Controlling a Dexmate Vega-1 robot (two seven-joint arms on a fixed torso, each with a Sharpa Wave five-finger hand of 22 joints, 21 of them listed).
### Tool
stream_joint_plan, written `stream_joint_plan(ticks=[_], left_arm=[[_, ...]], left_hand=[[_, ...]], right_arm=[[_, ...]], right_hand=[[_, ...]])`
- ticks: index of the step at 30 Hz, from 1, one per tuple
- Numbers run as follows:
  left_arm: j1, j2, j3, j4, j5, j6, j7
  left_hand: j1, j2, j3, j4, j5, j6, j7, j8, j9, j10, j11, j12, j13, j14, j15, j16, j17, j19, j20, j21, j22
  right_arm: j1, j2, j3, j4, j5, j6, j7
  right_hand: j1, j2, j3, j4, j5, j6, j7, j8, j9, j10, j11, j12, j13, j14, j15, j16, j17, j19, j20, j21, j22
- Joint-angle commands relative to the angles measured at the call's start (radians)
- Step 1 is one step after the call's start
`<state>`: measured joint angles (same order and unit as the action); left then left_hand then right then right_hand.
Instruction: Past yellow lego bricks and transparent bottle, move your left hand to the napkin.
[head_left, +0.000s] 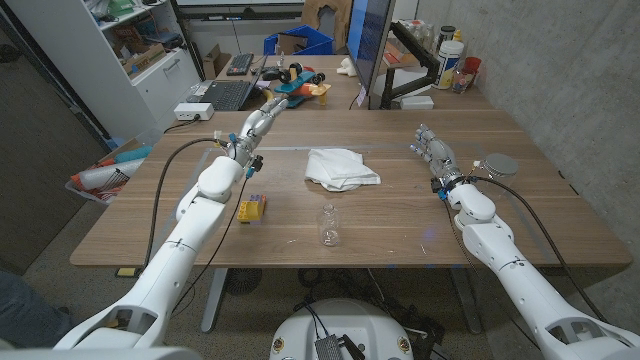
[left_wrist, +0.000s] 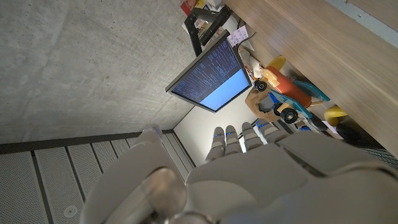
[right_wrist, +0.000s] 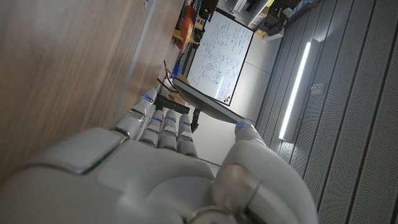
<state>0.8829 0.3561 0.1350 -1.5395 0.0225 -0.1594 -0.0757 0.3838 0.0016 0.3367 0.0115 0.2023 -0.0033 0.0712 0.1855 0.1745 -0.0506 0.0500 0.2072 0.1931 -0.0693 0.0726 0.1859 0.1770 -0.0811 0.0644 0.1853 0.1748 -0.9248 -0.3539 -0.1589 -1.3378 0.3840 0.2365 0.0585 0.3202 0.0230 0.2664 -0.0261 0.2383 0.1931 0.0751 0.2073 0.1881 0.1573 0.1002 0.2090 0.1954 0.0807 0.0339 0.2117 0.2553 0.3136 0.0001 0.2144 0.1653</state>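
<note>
Napkin, white and crumpled, lies mid-tabletop. Nearer us stand the transparent bottle and, to its left, the yellow lego bricks. Our left hand hovers left of the napkin, fingers extended and together, empty. Our right hand stands apart on the right, fingers together, holding nothing.

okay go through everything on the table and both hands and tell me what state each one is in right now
left hand: open, fingers straight, raised past the table's far left part, holding nothing
right hand: open, fingers together, holding nothing
napkin: crumpled, lying untouched mid-table
transparent bottle: upright, looks empty, near the front edge
yellow lego bricks: joined in a block, lying beside the left forearm
monitor: switched on, showing text
</note>
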Motion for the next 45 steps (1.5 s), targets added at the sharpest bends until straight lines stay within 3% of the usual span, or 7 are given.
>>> stream_joint_plan(ticks=[1, 6, 9, 13, 25, 30, 45], left_arm=[[-0.013, 0.024, 0.028, -0.026, 0.058, 0.022, 0.013], [-0.014, 0.030, 0.039, -0.033, 0.082, 0.026, 0.024], [-0.014, 0.030, 0.044, -0.036, 0.093, 0.025, 0.032], [-0.016, 0.034, 0.051, -0.041, 0.108, 0.031, 0.037], [-0.019, 0.040, 0.077, -0.045, 0.164, 0.012, 0.070], [-0.022, 0.050, 0.094, -0.058, 0.206, 0.029, 0.082], [-0.030, 0.061, 0.128, -0.079, 0.264, 0.066, 0.090]], left_hand=[[0.009, 0.000, 0.000, -0.009, -0.003, 0.003, 0.004, 0.008, 0.004, -0.001, -0.004, 0.006, 0.001, -0.001, -0.002, 0.004, 0.002, -0.006, 0.003, 0.006, 0.001], [0.011, 0.000, 0.001, -0.012, -0.003, 0.003, 0.003, 0.007, 0.004, 0.000, -0.001, 0.006, 0.001, 0.001, -0.002, 0.004, 0.002, -0.005, 0.004, 0.006, 0.001], [0.014, 0.001, 0.001, -0.015, -0.004, 0.003, 0.003, 0.007, 0.004, 0.001, -0.001, 0.006, 0.001, 0.000, -0.003, 0.003, 0.002, -0.003, -0.013, 0.007, 0.001], [0.016, 0.001, 0.001, -0.017, -0.004, 0.004, 0.003, 0.006, 0.004, 0.001, -0.002, 0.006, 0.001, -0.001, -0.004, 0.003, 0.002, -0.002, -0.016, 0.008, 0.001], [0.021, 0.003, 0.003, -0.023, -0.005, 0.012, -0.001, 0.008, 0.004, 0.007, -0.006, 0.008, 0.001, 0.006, -0.008, 0.005, 0.002, -0.003, -0.008, 0.008, 0.001], [0.024, 0.005, 0.004, -0.026, -0.005, 0.022, -0.002, 0.011, 0.004, 0.010, -0.010, 0.009, 0.002, 0.008, -0.008, 0.005, 0.002, -0.001, -0.006, 0.009, 0.001], [0.029, 0.006, 0.004, -0.032, -0.005, 0.028, -0.004, 0.011, 0.005, 0.015, -0.011, 0.010, 0.002, 0.013, -0.008, 0.005, 0.002, -0.003, 0.004, 0.008, 0.001]], right_arm=[[-0.001, 0.000, -0.006, -0.002, -0.004, 0.007, -0.003], [-0.002, 0.000, -0.005, -0.004, -0.002, 0.006, -0.002], [-0.002, -0.002, -0.005, -0.004, -0.001, 0.007, -0.001], [-0.002, -0.004, -0.004, -0.005, 0.000, 0.007, 0.000], [-0.007, -0.009, -0.001, -0.009, 0.001, 0.012, -0.002], [-0.008, -0.009, 0.001, -0.007, 0.004, 0.019, -0.002], [-0.006, -0.010, 0.003, 0.003, 0.007, 0.026, 0.004]], right_hand=[[-0.005, 0.004, 0.001, -0.005, 0.000, 0.008, -0.002, 0.003, 0.002, 0.007, -0.001, 0.006, 0.001, 0.012, -0.001, 0.005, 0.002, 0.008, 0.001, -0.003, 0.006], [-0.006, 0.004, 0.000, -0.005, 0.000, 0.009, -0.001, 0.002, 0.002, 0.006, -0.002, 0.005, 0.001, 0.012, -0.001, 0.005, 0.001, 0.008, 0.001, -0.004, 0.006], [-0.007, 0.004, 0.000, -0.006, 0.000, 0.009, -0.001, 0.002, 0.002, 0.006, 0.000, 0.004, 0.001, 0.012, -0.001, 0.004, 0.000, 0.009, 0.000, -0.005, 0.006], [-0.007, 0.004, 0.000, -0.006, 0.000, 0.010, -0.002, 0.001, 0.002, 0.006, -0.002, 0.004, 0.001, 0.013, -0.002, 0.004, -0.001, 0.009, -0.001, -0.006, 0.006], [-0.006, 0.006, 0.000, -0.008, 0.000, 0.017, -0.008, 0.002, 0.002, 0.014, -0.005, 0.005, 0.001, 0.022, -0.008, 0.006, -0.004, 0.016, -0.004, -0.006, 0.006], [-0.006, 0.006, 0.000, -0.010, 0.000, 0.022, -0.012, 0.003, 0.002, 0.019, -0.016, 0.005, 0.000, 0.027, -0.013, 0.007, -0.006, 0.021, -0.008, -0.006, 0.006], [-0.009, 0.007, -0.001, -0.011, 0.000, 0.024, -0.014, 0.001, 0.002, 0.022, -0.012, 0.003, 0.000, 0.028, -0.013, 0.005, -0.009, 0.022, -0.009, -0.009, 0.006]])
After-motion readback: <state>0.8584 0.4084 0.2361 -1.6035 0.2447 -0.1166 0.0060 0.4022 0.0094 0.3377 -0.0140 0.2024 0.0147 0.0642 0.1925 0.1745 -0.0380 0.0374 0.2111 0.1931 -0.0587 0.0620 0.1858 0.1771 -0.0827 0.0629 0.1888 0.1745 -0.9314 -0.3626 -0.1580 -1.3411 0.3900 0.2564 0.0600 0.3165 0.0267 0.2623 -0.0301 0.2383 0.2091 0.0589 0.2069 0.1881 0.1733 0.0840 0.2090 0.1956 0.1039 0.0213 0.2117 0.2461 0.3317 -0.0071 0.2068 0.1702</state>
